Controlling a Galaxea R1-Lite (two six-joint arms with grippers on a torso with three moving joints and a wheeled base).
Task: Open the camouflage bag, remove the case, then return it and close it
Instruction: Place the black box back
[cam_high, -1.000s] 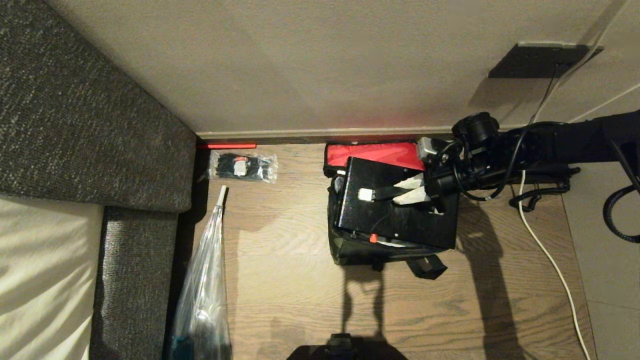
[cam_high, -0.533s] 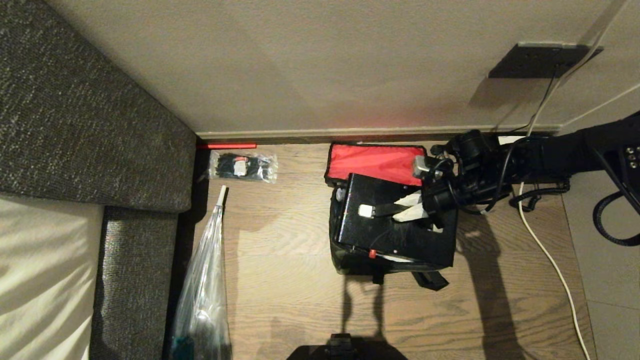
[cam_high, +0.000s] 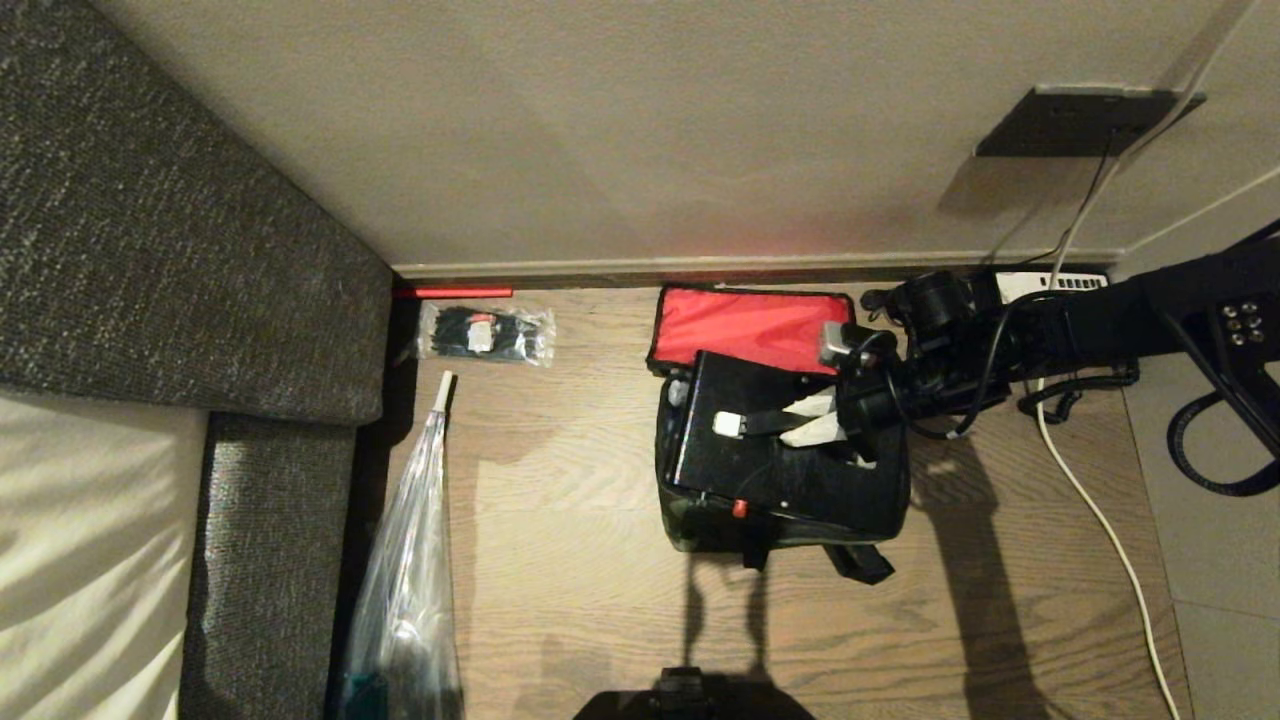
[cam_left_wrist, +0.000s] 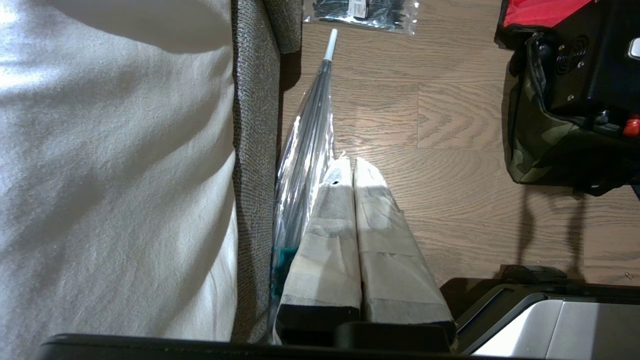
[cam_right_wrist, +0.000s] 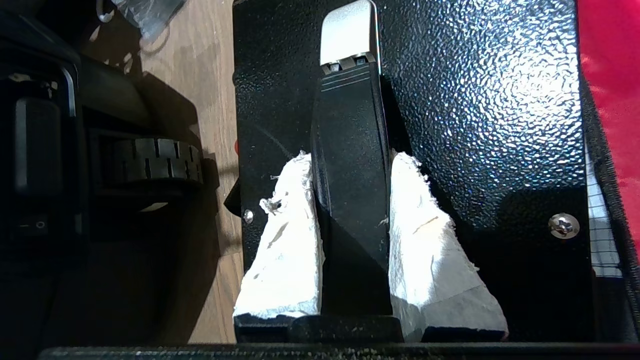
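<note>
You have a wood floor (cam_high: 560, 560) against a beige wall (cam_high: 640, 130), sofa (cam_high: 150, 230) alongside. The case (cam_high: 780, 450) sits in the open camouflage bag (cam_high: 700, 530); the right pincer (cam_high: 812, 418) pinches its handle (cam_right_wrist: 350, 190). Left pincer (cam_left_wrist: 350, 172): pressed together, beside an umbrella (cam_high: 410, 560). Ties packet (cam_high: 487, 333) near the wall.

Surface: we saw a wooden floor (cam_high: 560, 560) running up to the wall.
Centre: we found the camouflage bag (cam_high: 700, 530) standing on it.
Far left: we noted a clear packet of black ties (cam_high: 487, 334) and a clear folded umbrella (cam_high: 405, 590) beside the sofa (cam_high: 180, 250).
Right: we saw a white cable (cam_high: 1100, 520).
</note>
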